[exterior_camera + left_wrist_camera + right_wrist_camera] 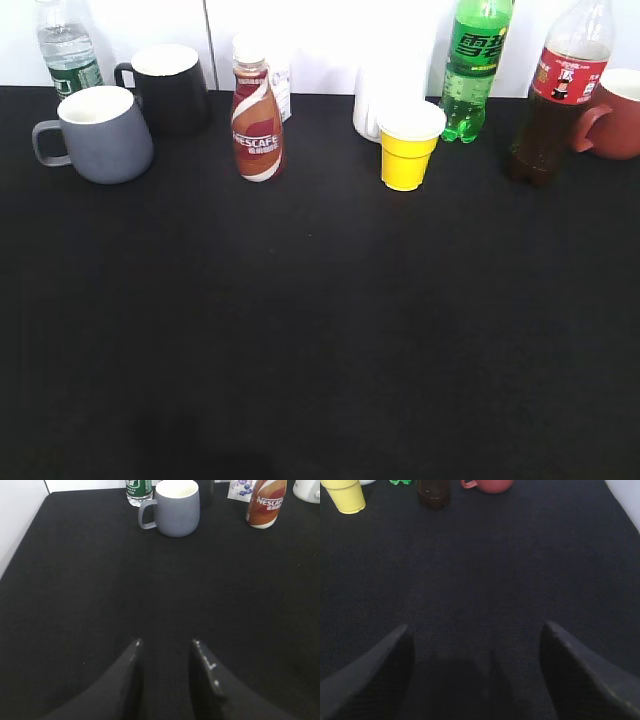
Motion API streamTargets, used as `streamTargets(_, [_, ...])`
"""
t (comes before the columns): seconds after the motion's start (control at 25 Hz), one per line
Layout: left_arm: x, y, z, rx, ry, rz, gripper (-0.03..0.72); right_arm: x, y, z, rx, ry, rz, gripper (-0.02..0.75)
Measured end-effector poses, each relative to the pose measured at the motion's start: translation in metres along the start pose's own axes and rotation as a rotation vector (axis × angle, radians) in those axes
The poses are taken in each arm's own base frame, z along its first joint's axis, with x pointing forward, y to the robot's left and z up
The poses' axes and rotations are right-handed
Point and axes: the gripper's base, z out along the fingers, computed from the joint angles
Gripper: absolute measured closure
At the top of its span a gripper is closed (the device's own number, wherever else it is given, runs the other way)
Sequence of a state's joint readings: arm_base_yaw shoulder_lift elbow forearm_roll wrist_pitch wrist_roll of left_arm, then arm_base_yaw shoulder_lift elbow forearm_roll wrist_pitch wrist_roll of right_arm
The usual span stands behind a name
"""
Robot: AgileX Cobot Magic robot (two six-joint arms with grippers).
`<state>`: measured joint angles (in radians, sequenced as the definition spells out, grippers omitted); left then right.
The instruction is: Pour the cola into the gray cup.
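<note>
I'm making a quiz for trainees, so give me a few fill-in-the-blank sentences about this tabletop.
1. The tall clear cola bottle wears a ____ label.
2. The rounded blue-gray ceramic mug is ____ inside.
3. Right behind the cola bottle stands a dark ____ mug.
4. The small plastic cup near the green soda bottle is ____.

Missing words: red; cream-white; red; yellow

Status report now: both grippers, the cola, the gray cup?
Left gripper and right gripper open, empty. Tall clear cola bottle upright, far right. Blue-gray ceramic mug far left, empty. Nothing blocking.
</note>
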<state>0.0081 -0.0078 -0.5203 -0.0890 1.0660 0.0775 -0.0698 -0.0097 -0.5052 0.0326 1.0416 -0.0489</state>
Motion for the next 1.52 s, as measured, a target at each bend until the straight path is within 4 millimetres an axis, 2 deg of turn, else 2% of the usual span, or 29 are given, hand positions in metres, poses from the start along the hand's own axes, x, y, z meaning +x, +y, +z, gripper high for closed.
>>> streamTargets(1.08, [-0.001, 0.0, -0.001, -0.001, -0.01, 0.001, 0.45, 0.0, 0.0, 0.0, 0.001, 0.0, 0.0, 0.146])
streamTargets(1.2, [-0.045, 0.001, -0.027, -0.029, -0.427, 0.006, 0.45, 0.0, 0.0, 0.0, 0.001, 0.0, 0.0, 0.146])
streamTargets(1.24, [-0.057, 0.002, -0.032, -0.039, -0.551, 0.006, 0.45, 0.0, 0.0, 0.0, 0.001, 0.0, 0.0, 0.146])
streamTargets(1.28, [-0.067, 0.003, -0.028, -0.044, -0.595, 0.003, 0.45, 0.0, 0.0, 0.0, 0.001, 0.0, 0.0, 0.146])
streamTargets(1.36, [-0.09, 0.007, -0.004, -0.052, -0.58, -0.005, 0.45, 0.0, 0.0, 0.0, 0.001, 0.0, 0.0, 0.146])
streamTargets(1.44, [-0.107, 0.01, 0.013, -0.067, -0.615, 0.0, 0.45, 0.0, 0.0, 0.0, 0.001, 0.0, 0.0, 0.146])
streamTargets(1.48, [-0.122, 0.013, 0.032, -0.079, -0.667, 0.0, 0.45, 0.0, 0.0, 0.0, 0.001, 0.0, 0.0, 0.146])
streamTargets(1.52, [-0.125, 0.015, 0.051, -0.086, -0.683, -0.009, 0.45, 0.0, 0.0, 0.0, 0.001, 0.0, 0.0, 0.146])
